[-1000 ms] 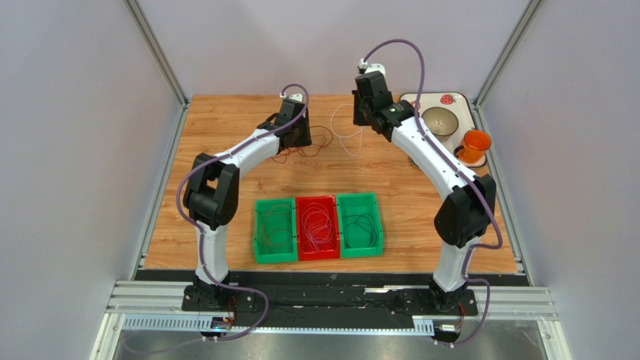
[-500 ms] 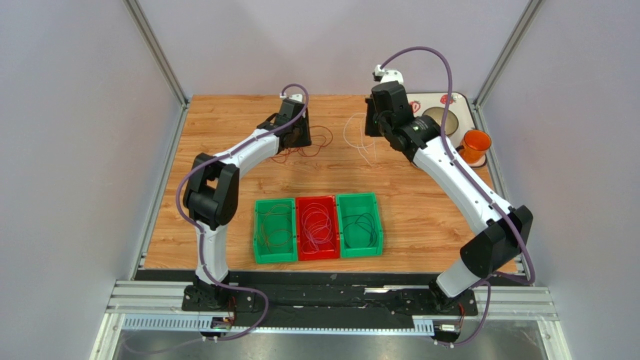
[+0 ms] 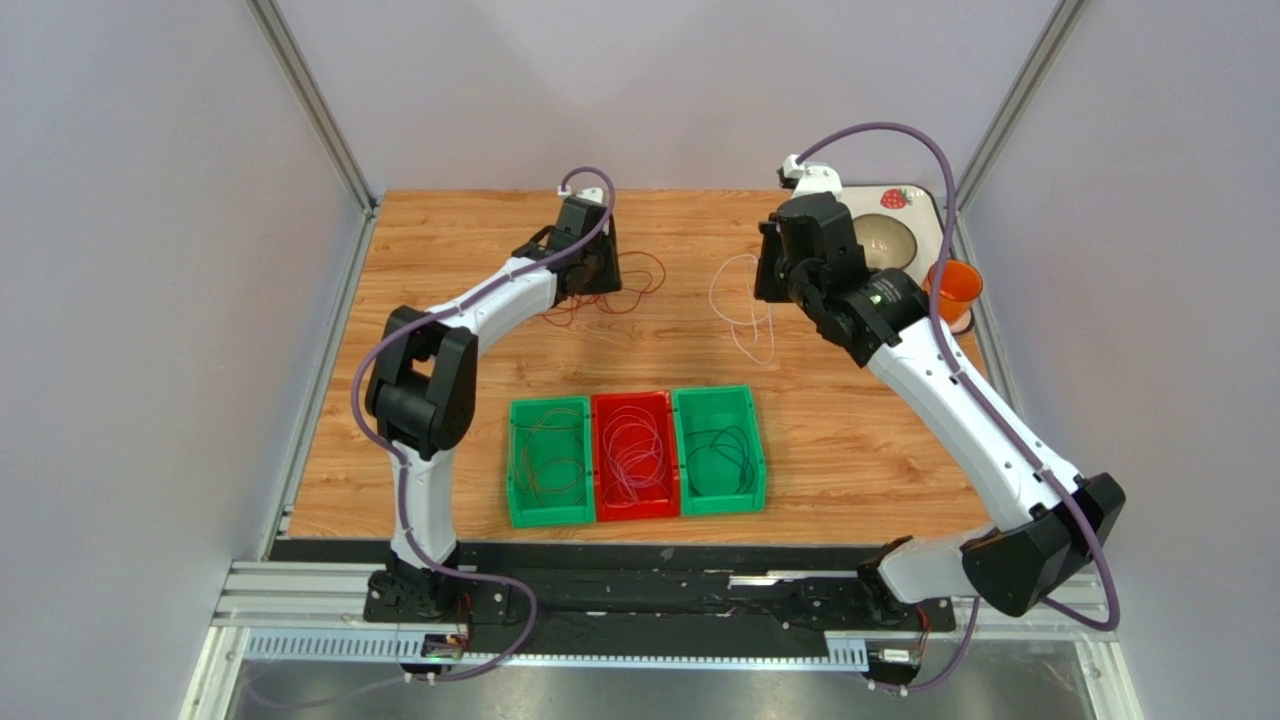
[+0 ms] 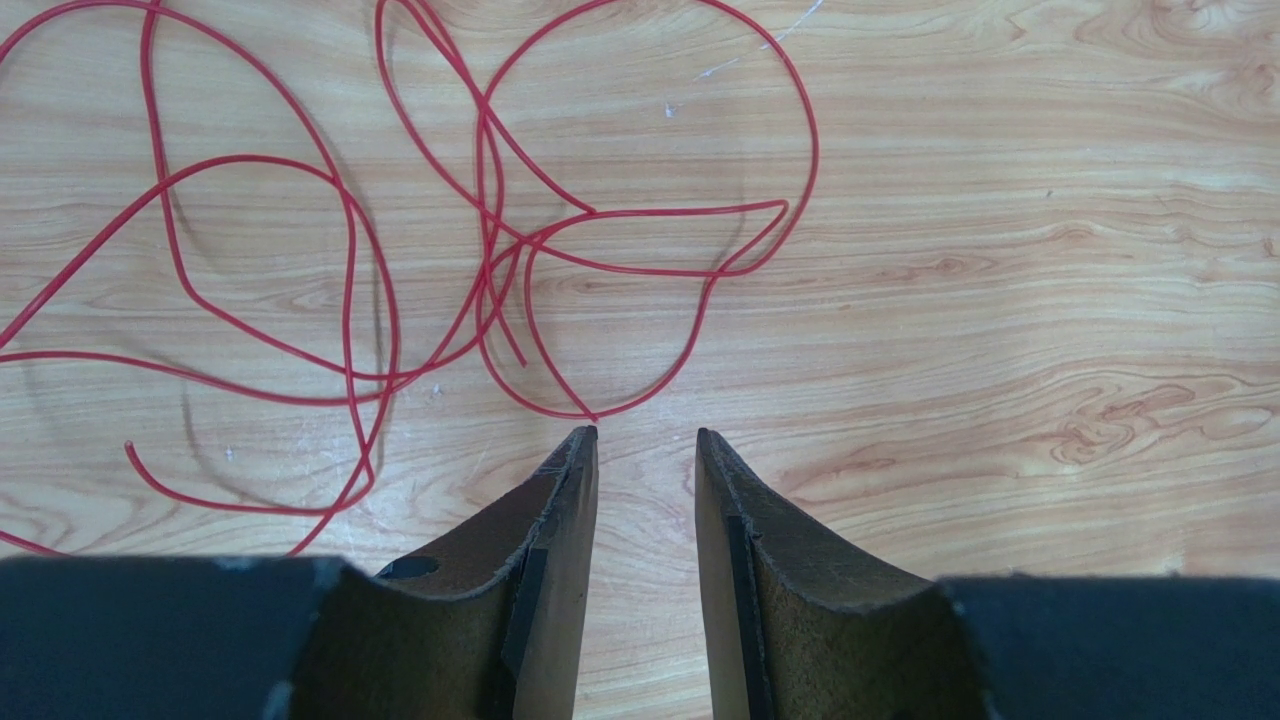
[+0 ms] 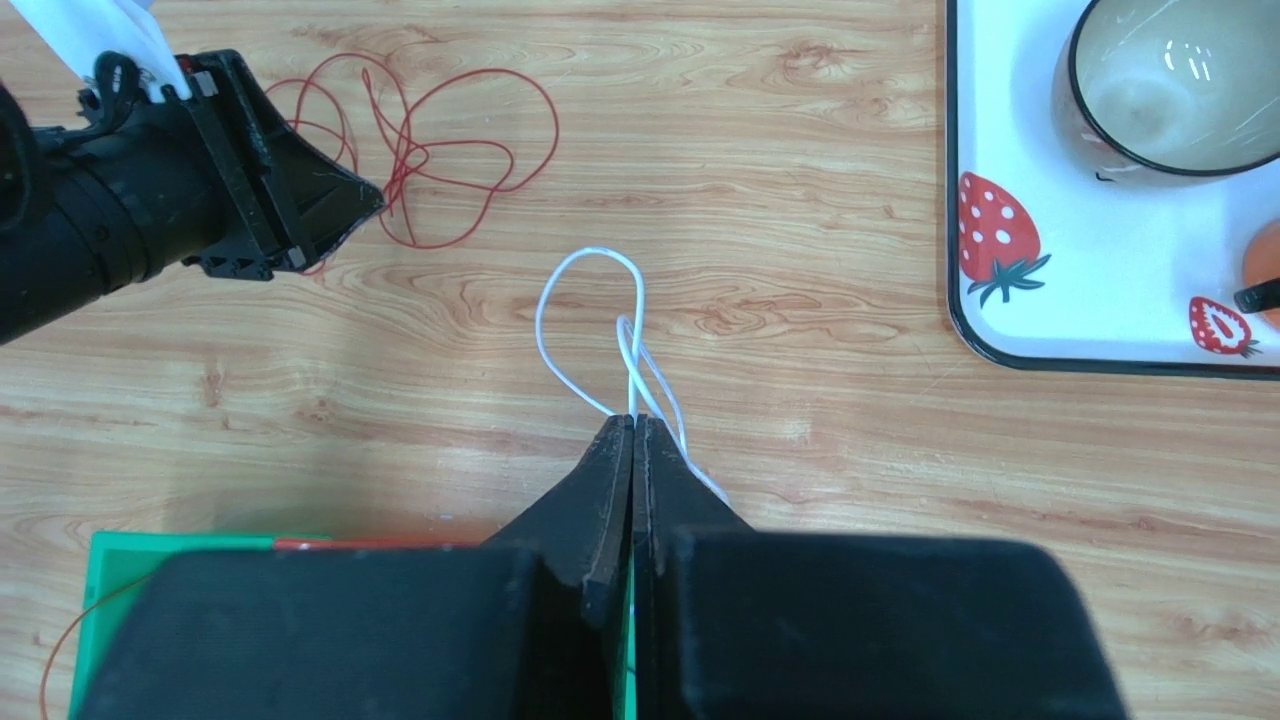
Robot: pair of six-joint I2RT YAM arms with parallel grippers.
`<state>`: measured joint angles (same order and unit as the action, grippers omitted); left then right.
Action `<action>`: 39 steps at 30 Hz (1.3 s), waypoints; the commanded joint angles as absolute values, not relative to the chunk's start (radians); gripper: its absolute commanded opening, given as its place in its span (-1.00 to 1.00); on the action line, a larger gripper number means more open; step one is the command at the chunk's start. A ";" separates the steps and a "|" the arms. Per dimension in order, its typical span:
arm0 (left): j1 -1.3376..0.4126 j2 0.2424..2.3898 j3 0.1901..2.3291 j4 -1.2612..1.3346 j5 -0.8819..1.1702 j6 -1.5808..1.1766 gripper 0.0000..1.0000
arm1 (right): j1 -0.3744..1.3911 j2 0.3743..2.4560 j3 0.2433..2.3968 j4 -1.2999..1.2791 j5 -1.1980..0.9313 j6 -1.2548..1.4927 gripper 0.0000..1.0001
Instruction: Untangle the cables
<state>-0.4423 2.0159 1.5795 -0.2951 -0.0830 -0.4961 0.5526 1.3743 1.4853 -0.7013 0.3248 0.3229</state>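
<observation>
Red cable (image 4: 504, 255): loose tangle flat on the wooden table (image 4: 1052, 300), spread ahead of the left gripper (image 4: 646, 438) and off to one side. Its nearest bend lies just off the fingertips. Jaws stand about a quarter open, nothing between them.

White cable (image 5: 595, 252): pinched in the right gripper (image 5: 633, 435), jaws pressed together on it. A small loop sticks out ahead of the tips.

Tray (image 5: 1052, 323) with a bowl (image 5: 1172, 75) lies ahead and to the right of that gripper.

Bins (image 3: 550, 518), green, red, green, sit back toward the arm bases, with cable coils inside.
</observation>
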 commanded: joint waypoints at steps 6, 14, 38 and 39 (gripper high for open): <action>-0.434 2.011 1.586 -0.276 -0.072 -0.508 -0.23 | 0.578 1.256 1.476 -0.733 0.295 0.360 -1.00; -0.434 2.011 1.586 -0.278 -0.071 -0.511 -0.23 | 0.617 1.189 1.421 -0.758 0.265 0.399 -1.00; -0.431 2.009 1.586 -0.278 -0.060 -0.506 -0.24 | 0.302 1.638 1.284 -0.784 0.293 0.629 0.57; -0.431 2.008 1.586 -0.278 -0.058 -0.506 -0.24 | 0.282 1.653 1.287 -0.782 0.295 0.630 0.55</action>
<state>-0.4408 2.0163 1.5791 -0.2951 -0.0673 -0.4961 0.3164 1.5993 1.2758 -0.8215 0.3195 0.5926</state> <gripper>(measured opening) 0.383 0.784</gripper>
